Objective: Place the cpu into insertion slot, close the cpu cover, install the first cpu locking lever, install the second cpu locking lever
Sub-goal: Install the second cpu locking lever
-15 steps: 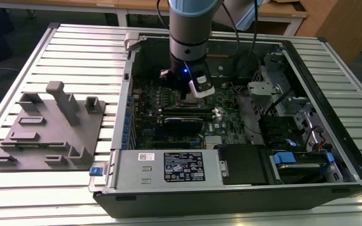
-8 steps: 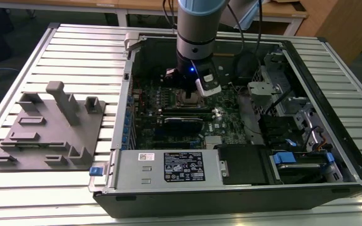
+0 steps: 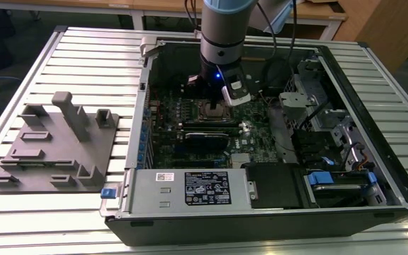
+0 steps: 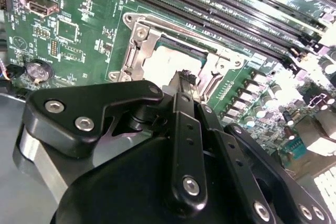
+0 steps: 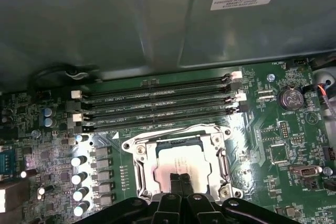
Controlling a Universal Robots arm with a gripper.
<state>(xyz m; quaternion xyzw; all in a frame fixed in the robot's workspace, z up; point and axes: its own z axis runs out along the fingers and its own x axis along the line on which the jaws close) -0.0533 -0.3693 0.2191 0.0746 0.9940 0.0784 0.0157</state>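
I am looking down into the open computer case (image 3: 374,69), which is lying on a slatted metal table (image 3: 83,53). Around the socket: memory slots (image 5: 157,106) are running along one side, a row of silver capacitors (image 5: 84,177) is standing along another, and a coin cell battery (image 5: 289,98) is sitting further off on the green motherboard (image 5: 294,145). In the exterior view, the power supply box (image 3: 183,188) is lying at 6 o'clock from the socket, and a drive cage (image 3: 310,101) is standing at 3 o'clock. A grey fixture block (image 3: 55,143) is resting on the table at 9 o'clock, well apart from the case. Nothing is standing between arm and socket.

The gripper (image 5: 177,182) is hanging directly over the insertion slot (image 5: 178,158), fingers (image 4: 184,85) pressed together, closed with nothing visibly between them. The cpu (image 5: 176,161) is lying flat in the slot, its pale top showing just beyond the fingertips. The fingertips are appearing to touch or nearly touch it; I cannot tell which. The cpu cover (image 5: 220,153) is framing the chip, seemingly lying down over the socket.

Beyond the table, wooden desks (image 3: 317,16) are standing at 12 o'clock.
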